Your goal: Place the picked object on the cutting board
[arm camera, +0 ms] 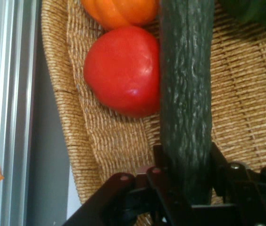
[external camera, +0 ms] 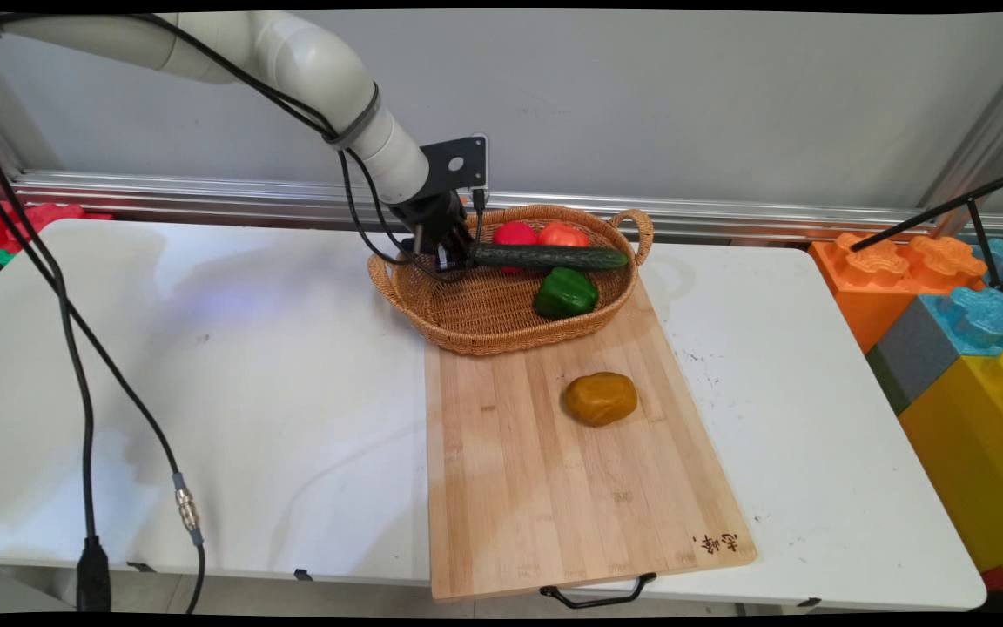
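My gripper [external camera: 467, 255] is shut on the left end of a long dark green cucumber [external camera: 549, 257], holding it level over the wicker basket [external camera: 501, 326]. In the hand view the cucumber [arm camera: 186, 94] runs up from between the fingers [arm camera: 163, 181], with a red tomato [arm camera: 122, 70] just left of it and an orange-red tomato [arm camera: 121, 12] beyond. In the main view the red tomato [external camera: 514, 233] and the orange-red tomato [external camera: 562, 234] lie at the basket's back, behind the cucumber. A green pepper [external camera: 565, 293] lies in the basket's right part.
The basket stands on the far end of a wooden cutting board [external camera: 554, 488], where a brown potato [external camera: 600, 398] lies. Coloured foam blocks [external camera: 954, 331] stand off the table's right end. Black cables [external camera: 84, 392] hang at the left.
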